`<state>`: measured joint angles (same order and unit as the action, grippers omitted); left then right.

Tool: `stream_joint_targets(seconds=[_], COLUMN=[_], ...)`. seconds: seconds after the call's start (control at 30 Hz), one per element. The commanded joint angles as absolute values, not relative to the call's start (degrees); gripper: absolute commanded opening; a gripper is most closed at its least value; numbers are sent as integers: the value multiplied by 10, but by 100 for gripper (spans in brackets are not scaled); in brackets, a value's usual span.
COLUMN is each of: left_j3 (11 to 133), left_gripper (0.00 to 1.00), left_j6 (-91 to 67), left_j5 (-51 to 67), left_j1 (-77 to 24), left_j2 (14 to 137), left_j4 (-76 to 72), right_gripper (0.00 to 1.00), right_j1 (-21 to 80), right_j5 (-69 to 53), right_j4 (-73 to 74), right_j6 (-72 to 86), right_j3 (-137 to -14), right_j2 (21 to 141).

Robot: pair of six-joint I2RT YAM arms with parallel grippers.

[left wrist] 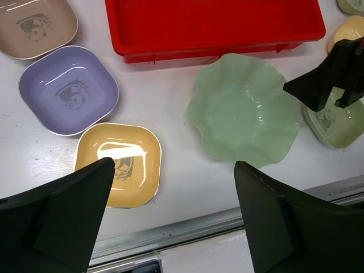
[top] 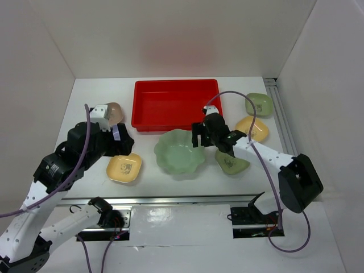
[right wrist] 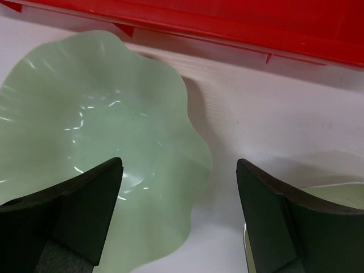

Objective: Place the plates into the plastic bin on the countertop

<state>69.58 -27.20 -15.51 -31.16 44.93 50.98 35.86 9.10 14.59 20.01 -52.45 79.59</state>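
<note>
Large green dish (top: pixel 181 152) is set just in front of the red bin (top: pixel 176 105), its rim framed by the parted, empty jaws of the right gripper (right wrist: pixel 177 165); the left gripper (left wrist: pixel 174 165) is held wide open, empty

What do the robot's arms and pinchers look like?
The left arm and right arm are white tubes joined by chunky black joints. A thin purple cable loops along each one. Each arm ends in a black pincher, the left gripper and the right gripper, with two flat, wedge-shaped fingers.
</note>
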Motion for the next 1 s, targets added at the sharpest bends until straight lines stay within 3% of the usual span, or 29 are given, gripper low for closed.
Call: stream_joint_targets(seconds=[0.0,0.2,0.47,0.5,0.6,0.63,0.77,0.97], left_j3=[693,693,693,693,693,693,693,693], left_gripper=[100,100,100,100,100,100,100,100], left_j6=[-267,-267,-267,-267,-267,-267,-267,-262], left_j5=[-154,-154,-154,-154,-154,-154,-154,-154], left_j1=[-309,-309,-309,-309,-309,-309,-309,-309], left_j2=[434,428,433,433,433,433,439,433], left_j4=[508,513,513,513,513,513,513,513], right_gripper=[87,86,70,60,43,28,0,0], right_j1=[344,323,323,323,323,323,323,334], right_j5=[61,20,-30,-30,-35,-41,-47,-111], right_j4=[60,8,-75,-81,-88,-88,-64,27], right_j6=[190,190,183,183,188,188,194,179], right_j3=[-494,-440,-372,-365,-352,-352,-352,-383], right_j2=[815,826,846,846,846,839,826,774])
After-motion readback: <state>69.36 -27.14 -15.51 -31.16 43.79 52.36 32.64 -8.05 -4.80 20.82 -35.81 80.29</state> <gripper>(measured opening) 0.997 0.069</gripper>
